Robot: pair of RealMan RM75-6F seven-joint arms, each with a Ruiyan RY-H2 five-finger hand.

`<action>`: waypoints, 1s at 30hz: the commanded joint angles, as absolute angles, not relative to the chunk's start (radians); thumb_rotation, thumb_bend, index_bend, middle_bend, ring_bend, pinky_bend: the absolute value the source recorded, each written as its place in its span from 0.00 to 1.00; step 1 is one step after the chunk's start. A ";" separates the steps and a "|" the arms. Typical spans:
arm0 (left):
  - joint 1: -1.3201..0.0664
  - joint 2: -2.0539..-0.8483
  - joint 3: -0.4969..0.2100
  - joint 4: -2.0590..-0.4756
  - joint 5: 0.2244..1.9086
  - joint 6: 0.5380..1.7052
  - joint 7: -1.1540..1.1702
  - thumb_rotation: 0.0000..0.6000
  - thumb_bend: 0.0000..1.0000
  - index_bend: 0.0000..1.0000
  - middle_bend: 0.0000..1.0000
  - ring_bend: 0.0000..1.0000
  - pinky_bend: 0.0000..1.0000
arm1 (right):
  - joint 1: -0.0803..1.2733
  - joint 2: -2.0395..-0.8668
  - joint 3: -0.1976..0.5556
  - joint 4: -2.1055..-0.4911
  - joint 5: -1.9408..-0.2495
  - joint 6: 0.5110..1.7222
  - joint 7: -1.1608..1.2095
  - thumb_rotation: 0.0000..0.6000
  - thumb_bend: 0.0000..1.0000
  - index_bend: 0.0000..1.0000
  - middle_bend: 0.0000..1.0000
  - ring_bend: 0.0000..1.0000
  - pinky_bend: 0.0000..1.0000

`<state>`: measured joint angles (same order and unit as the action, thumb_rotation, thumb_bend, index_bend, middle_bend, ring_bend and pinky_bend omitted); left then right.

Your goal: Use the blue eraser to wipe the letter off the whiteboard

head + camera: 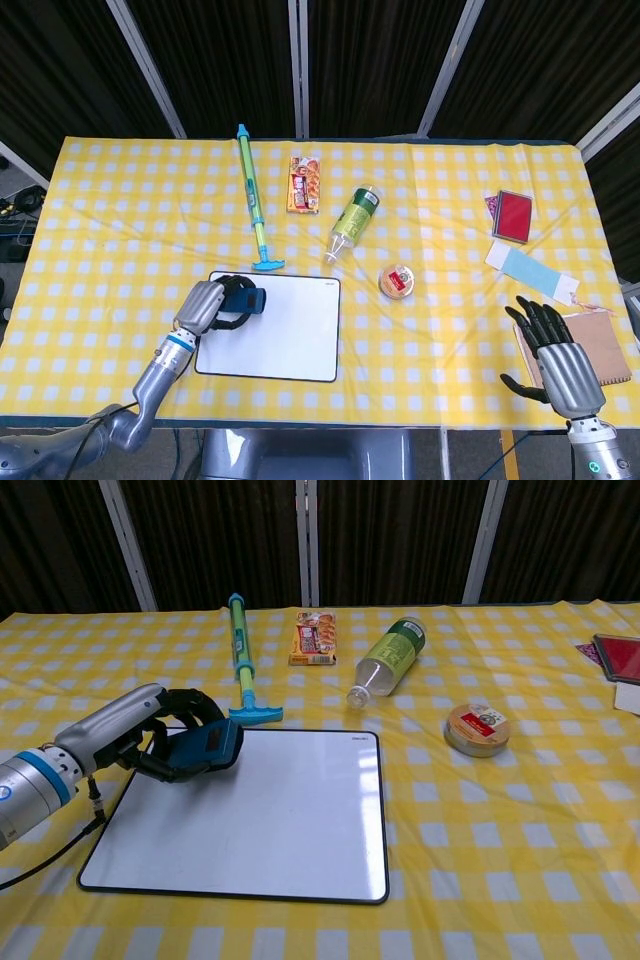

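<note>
- A tabletop (120,200) covered in yellow-and-white checked cloth, seen from above in the head view and from the front in the chest view.
- A whiteboard (260,820) with a dark rim lies flat near the robot's edge, left of centre. Its white surface looks clean in both views; no letter can be made out.
- The left hand (160,742) holds the blue eraser (205,750), fingers curled around it. The eraser sits at the board's far-left corner, at or just above the surface; contact cannot be confirmed.
- The right hand (553,350) hovers at the near right edge of the tabletop, fingers spread and holding nothing, over a brown notebook (610,345).
- Beyond the board, lying on the cloth: a green and blue pump-like toy (252,195) whose handle end is just beside the board's far edge, a snack packet (305,183), a green bottle (355,220) on its side, and a small round tin (397,282).
- At far right: a red card case (513,214) and a pale blue strip (530,268).
- Judged step: the wiping stroke, likely at or near its end, since no mark is visible on the board.
- Next move, as a judgement: check the area under the hand for remaining ink; if any remains, press the eraser flat and sweep again; otherwise lift away and set the eraser down clear of the toy handle.
</note>
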<state>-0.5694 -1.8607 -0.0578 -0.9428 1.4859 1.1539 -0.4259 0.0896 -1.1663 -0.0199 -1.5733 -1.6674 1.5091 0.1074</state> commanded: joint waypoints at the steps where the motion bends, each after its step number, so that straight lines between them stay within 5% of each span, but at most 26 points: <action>1: -0.560 -1.838 -0.064 -0.953 1.488 1.172 -0.458 1.00 0.62 0.83 0.63 0.56 0.56 | 0.089 -1.168 -0.020 -1.576 -1.668 1.510 0.102 1.00 0.05 0.11 0.00 0.00 0.00; 14: -0.604 -1.794 -0.116 -1.140 1.484 1.167 -0.373 1.00 0.62 0.83 0.63 0.56 0.56 | 0.087 -1.162 -0.019 -1.578 -1.669 1.519 0.112 1.00 0.05 0.11 0.00 0.00 0.00; 30: -0.663 -1.943 -0.130 -1.016 1.439 1.054 -0.334 1.00 0.62 0.83 0.63 0.56 0.56 | 0.092 -1.155 -0.012 -1.567 -1.650 1.506 0.147 1.00 0.05 0.10 0.00 0.00 0.00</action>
